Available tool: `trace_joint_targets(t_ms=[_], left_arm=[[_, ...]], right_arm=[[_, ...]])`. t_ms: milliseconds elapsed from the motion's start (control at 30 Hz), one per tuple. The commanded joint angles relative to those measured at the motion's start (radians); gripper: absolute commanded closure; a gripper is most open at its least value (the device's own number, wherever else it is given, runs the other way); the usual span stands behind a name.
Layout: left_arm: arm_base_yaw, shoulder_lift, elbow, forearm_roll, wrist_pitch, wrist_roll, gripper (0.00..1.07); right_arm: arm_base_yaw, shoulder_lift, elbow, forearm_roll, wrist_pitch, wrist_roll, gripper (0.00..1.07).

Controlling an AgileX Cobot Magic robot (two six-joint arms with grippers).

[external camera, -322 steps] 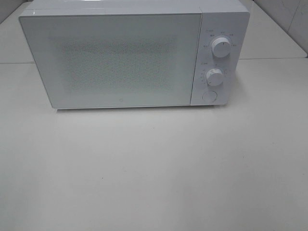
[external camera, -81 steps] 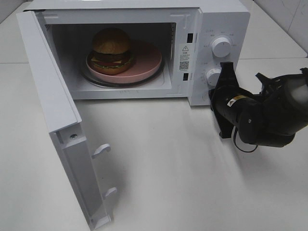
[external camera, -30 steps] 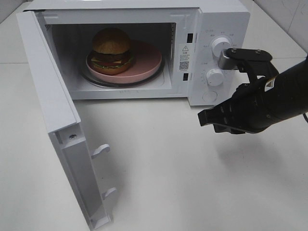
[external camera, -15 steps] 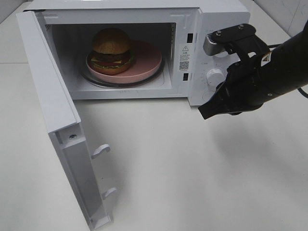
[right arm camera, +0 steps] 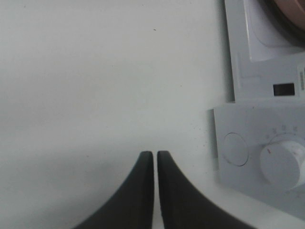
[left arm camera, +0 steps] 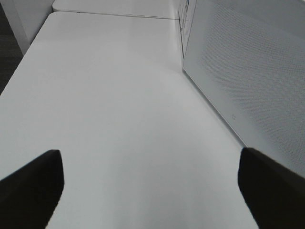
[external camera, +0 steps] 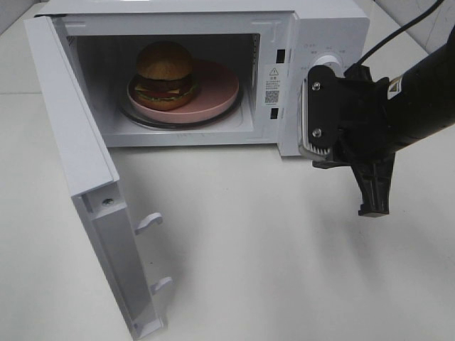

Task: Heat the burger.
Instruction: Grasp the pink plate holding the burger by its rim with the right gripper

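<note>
- White counter (external camera: 284, 270); microwave door (external camera: 71, 142) hangs open, burger (external camera: 165, 71) inside.
- Both empty: right claw (external camera: 373, 207) pinched together, left claw (left arm camera: 150, 186) spread wide.
- Risk: dial (right arm camera: 283, 164) turned before door closes, so no heating.

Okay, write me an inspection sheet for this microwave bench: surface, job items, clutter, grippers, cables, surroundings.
Surface: white table, no spills seen.
Job's things: burger on pink plate inside the microwave; door swung wide open.
Clutter: nothing seen.
Grippers: left gripper open, empty, over the table outside the door; right gripper shut, empty, by the control panel.
Cables: black cable arcs above the right gripper.
Surroundings: pale tiled wall behind.
</note>
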Motion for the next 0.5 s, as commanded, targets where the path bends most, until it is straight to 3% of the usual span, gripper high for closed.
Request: trace_joint_targets(t_ms=[33,400,500], left_arm=[[0.003,-0.014,0.0,-0.01,-0.017,0.0,0.16],[0.003,-0.014,0.0,-0.01,-0.017,0.0,0.16],[0.003,-0.014,0.0,-0.01,-0.017,0.0,0.16]], right_arm=[[-0.003,-0.009,-0.005,-0.037,0.003,-0.187,1.03],[-0.003,-0.003,-0.017,-0.079,-0.026,-0.218,1.01],[0.002,0.031,-0.066,-0.078,-0.019,-0.199,0.93]])
